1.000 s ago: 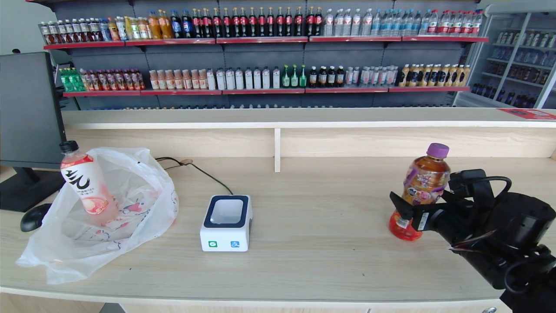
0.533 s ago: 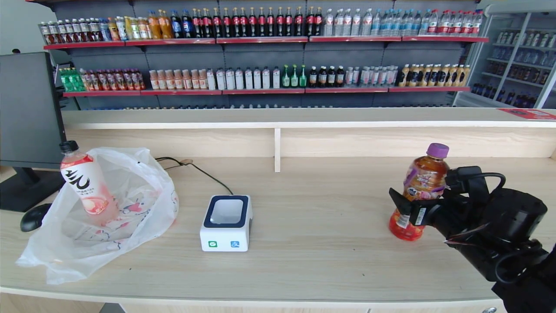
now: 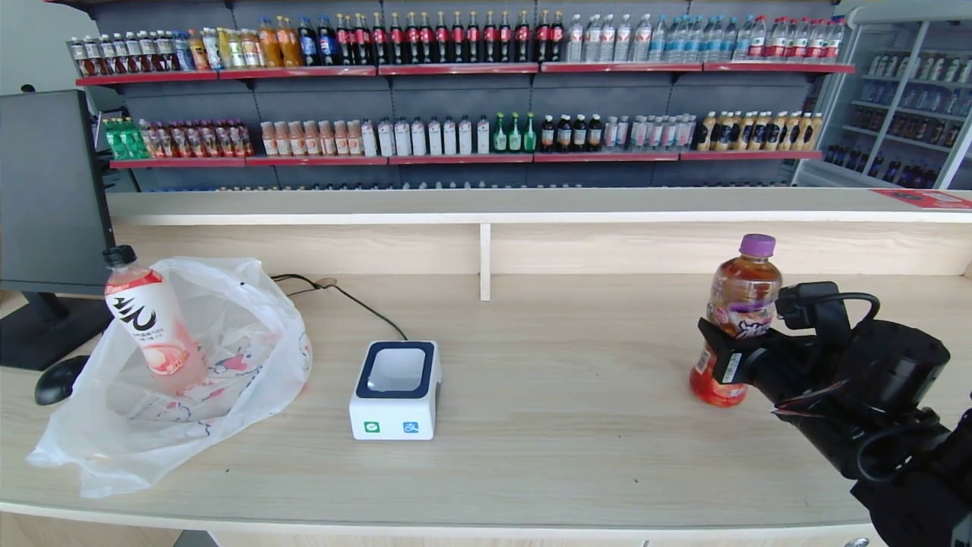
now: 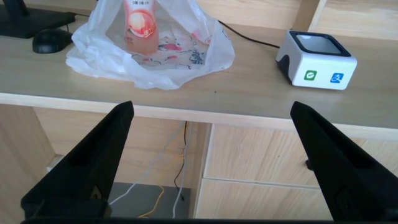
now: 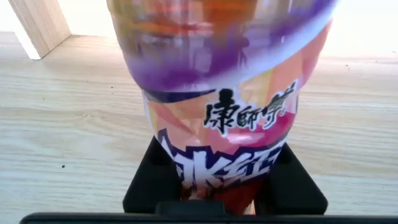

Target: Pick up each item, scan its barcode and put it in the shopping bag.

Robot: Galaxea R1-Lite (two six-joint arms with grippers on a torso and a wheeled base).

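Risked slipping or tipping on the way to the scanner: smooth, round, tall, and clamped below the middle by the right pincer, closed on the bottle. Stood upright at the tabletop's right side, well apart from the shopping bag. Showed purple cap, amber drink, bright label. Saw the left pincer spread wide above the tabletop's height.
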